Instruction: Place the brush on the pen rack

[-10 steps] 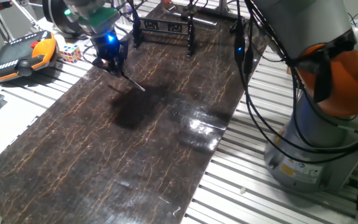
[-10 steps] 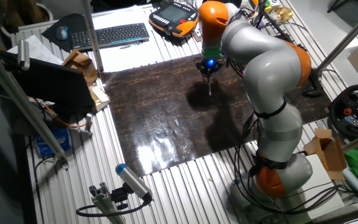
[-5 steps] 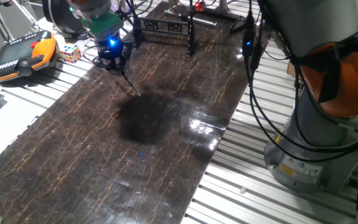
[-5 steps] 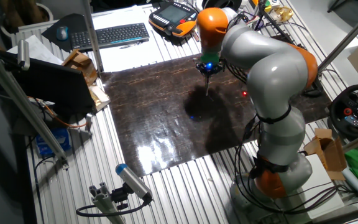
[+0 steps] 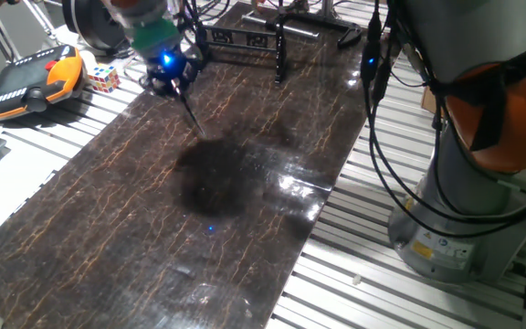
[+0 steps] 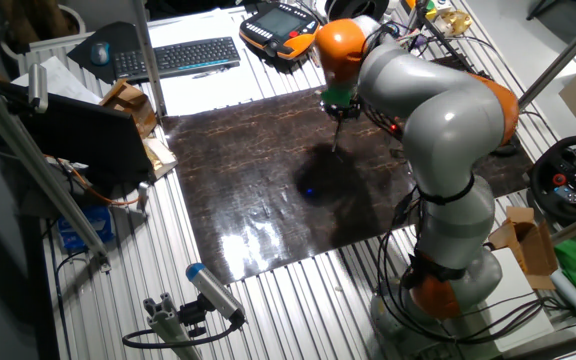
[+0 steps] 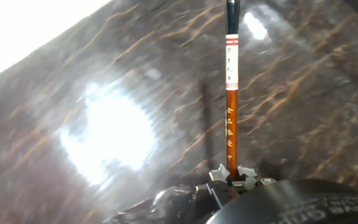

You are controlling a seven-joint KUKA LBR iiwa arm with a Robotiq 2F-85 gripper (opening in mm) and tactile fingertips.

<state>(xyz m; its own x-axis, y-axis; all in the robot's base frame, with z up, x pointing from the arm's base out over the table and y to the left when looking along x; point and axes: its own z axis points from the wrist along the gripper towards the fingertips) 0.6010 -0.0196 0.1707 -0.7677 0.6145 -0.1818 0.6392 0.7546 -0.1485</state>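
Note:
My gripper (image 5: 173, 85) is shut on the brush (image 5: 190, 113) and holds it above the dark mat, the thin shaft slanting down and to the right. In the hand view the brush (image 7: 230, 93) sticks straight out from between the fingers (image 7: 232, 176): orange-brown shaft, a pale labelled section, a dark end. In the other fixed view the gripper (image 6: 340, 108) hangs over the mat's far side with the brush (image 6: 336, 135) pointing down. The pen rack (image 5: 245, 43), a small black frame with upright posts, stands at the mat's far edge, right of and beyond the gripper.
A big black spool (image 5: 94, 23), a Rubik's cube (image 5: 102, 77) and an orange teach pendant (image 5: 33, 82) lie left of the mat. Cables (image 5: 382, 137) hang along the mat's right edge beside the arm's base (image 5: 455, 219). A keyboard (image 6: 176, 56) lies beyond the mat.
The gripper has risen and moved toward the far edge with the brush still in it. The brush has kept much the same slant.

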